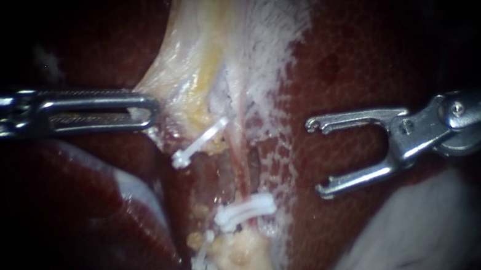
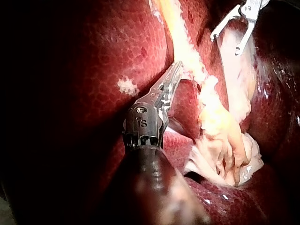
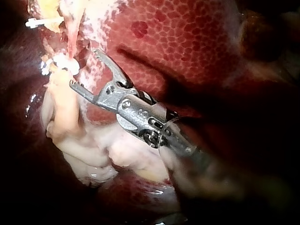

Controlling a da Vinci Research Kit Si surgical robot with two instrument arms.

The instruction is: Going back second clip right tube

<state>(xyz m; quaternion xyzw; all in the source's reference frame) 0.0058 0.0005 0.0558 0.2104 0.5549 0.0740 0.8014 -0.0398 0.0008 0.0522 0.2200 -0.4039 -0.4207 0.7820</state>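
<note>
Light pools on the mottled red liver (image 1: 360, 57) around the right instrument (image 1: 318, 157); behind its shaft all falls dark.

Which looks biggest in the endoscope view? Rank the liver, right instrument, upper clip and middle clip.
1. Liver
2. Right instrument
3. Upper clip and middle clip: these look alike in size, so they are left unranked.

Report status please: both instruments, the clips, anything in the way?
Left instrument shut on pale tissue. Right instrument open, empty, apart from the white clips. Nothing between the right instrument and the clips.
</note>
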